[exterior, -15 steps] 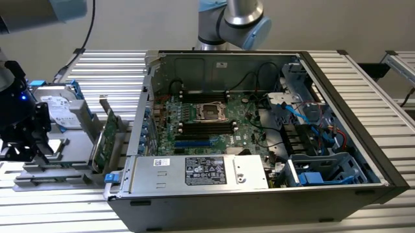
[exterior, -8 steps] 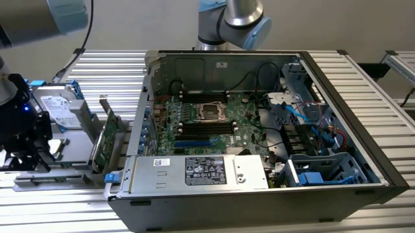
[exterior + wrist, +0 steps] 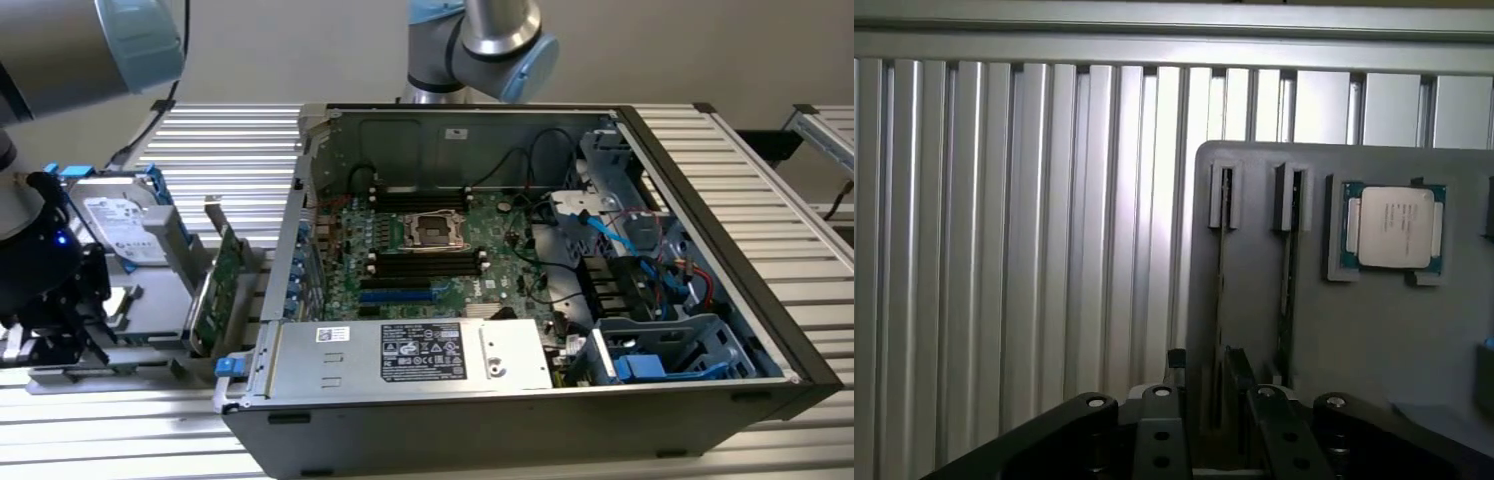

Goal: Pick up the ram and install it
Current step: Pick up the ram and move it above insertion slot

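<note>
The bench (image 3: 214,150) holds the case (image 3: 534,440), and at 9 o'clock from the case sits the grey tray (image 3: 1374,330), where the ram (image 3: 1221,290) stands on its edge in a slot. The fingers (image 3: 1264,410) are open, one on each side of the ram, holding nothing. If they close crooked, the thin ram could tip, jam in its slot, or bump the other ram (image 3: 1286,280) just beside it.
</note>
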